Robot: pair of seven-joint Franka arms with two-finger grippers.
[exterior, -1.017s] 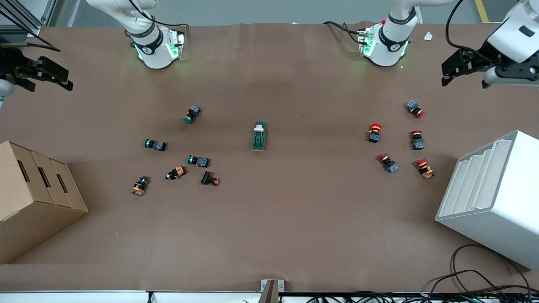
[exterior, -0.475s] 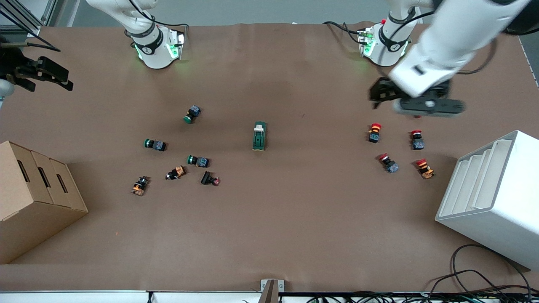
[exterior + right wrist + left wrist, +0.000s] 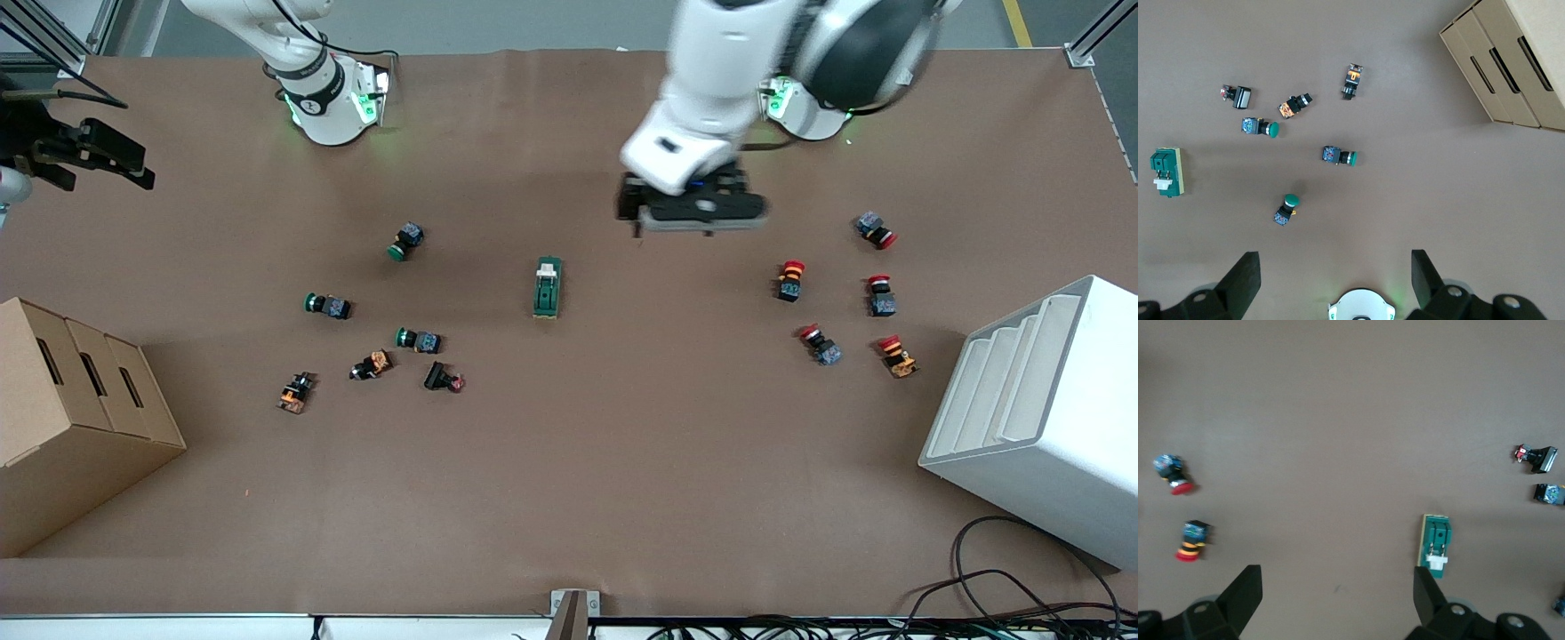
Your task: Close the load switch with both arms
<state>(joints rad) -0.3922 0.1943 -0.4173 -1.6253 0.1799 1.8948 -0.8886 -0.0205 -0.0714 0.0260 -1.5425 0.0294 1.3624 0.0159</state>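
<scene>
Left gripper [image 3: 692, 212] hangs over bare table between load switch and red push buttons [image 3: 790, 279], fingers spread, empty. Right gripper [image 3: 84, 158] waits at its table end, fingers apart, empty. Load switch [image 3: 548, 287] lies mid-table, untouched.

My bench [image 3: 569, 498] is covered edge to edge in brown matting. Cardboard box [image 3: 71, 418] with slotted sides sits at the right arm's end; white stepped rack [image 3: 1049, 400] at the left arm's end. Black cables [image 3: 1005, 578] trail off the near edge. Grey floor [image 3: 533, 22] shows past the bases.
</scene>
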